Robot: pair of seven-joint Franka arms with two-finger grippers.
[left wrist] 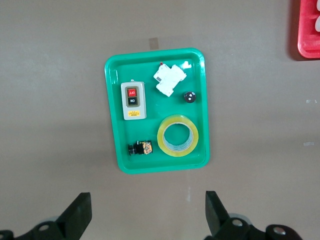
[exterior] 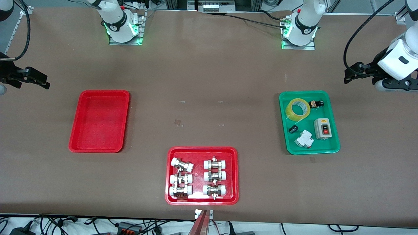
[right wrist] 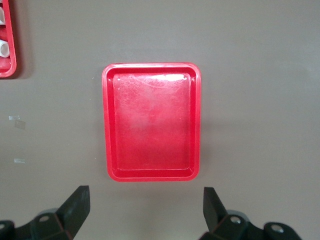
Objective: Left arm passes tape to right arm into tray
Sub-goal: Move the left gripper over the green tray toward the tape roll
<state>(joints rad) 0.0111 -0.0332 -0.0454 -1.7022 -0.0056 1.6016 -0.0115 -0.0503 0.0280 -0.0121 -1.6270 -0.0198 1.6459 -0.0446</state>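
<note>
The yellow tape roll (exterior: 297, 109) lies flat in a green tray (exterior: 324, 146) toward the left arm's end of the table; it also shows in the left wrist view (left wrist: 178, 135). My left gripper (exterior: 354, 73) is open and empty, up in the air beside the green tray, its fingers wide apart in the left wrist view (left wrist: 147, 200). The plain red tray (exterior: 99, 121) sits empty toward the right arm's end, also in the right wrist view (right wrist: 151, 121). My right gripper (exterior: 36, 78) is open and empty, high beside that tray, also in the right wrist view (right wrist: 146, 195).
The green tray also holds a grey switch box (exterior: 322, 128), a white breaker (exterior: 304, 138), a black knob (exterior: 293, 129) and a small black-orange part (exterior: 316, 104). A wider red tray (exterior: 201, 149) with several metal fittings sits mid-table, nearest the front camera.
</note>
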